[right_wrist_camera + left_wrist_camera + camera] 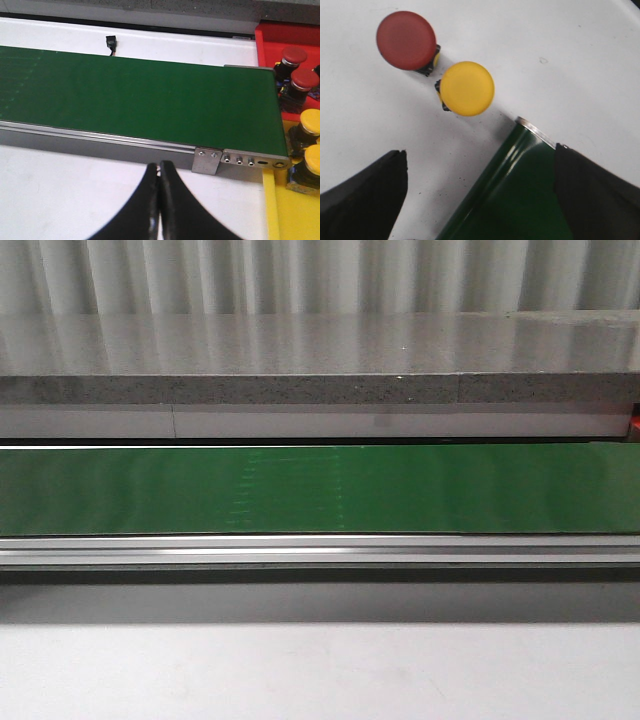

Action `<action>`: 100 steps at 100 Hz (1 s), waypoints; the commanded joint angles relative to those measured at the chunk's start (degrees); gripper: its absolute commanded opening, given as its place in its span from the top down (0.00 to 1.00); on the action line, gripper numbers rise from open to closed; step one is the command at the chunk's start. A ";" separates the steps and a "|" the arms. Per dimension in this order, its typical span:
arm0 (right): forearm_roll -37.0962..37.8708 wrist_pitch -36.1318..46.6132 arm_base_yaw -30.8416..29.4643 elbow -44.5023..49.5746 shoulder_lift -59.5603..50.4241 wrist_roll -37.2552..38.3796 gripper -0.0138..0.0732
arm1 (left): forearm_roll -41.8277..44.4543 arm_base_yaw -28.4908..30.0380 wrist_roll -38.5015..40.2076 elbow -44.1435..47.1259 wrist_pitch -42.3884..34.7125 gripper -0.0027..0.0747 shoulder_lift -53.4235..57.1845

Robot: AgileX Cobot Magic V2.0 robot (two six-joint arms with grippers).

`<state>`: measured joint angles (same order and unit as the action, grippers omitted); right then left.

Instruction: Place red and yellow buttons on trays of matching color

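Note:
In the left wrist view a red button and a yellow button stand side by side on the white table, close beyond my left gripper, which is open and holds nothing. My right gripper is shut and empty, over the white table near the belt's end. In the right wrist view a red tray holds two red buttons, and a yellow tray holds two yellow buttons. Neither gripper shows in the front view.
A green conveyor belt with a metal frame runs across the table; its end lies under my left gripper. A grey shelf stands behind it. A small black connector lies beyond the belt.

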<state>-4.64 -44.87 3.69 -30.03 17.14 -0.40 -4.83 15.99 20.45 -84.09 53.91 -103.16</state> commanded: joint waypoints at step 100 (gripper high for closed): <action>-0.29 3.82 -0.03 -1.32 0.40 -0.59 0.92 | 1.00 0.22 20.56 -10.16 -2.22 0.50 -12.26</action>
<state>-4.83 -44.87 3.69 -30.03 17.14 -0.40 -3.25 15.99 40.39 -92.45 53.06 -118.55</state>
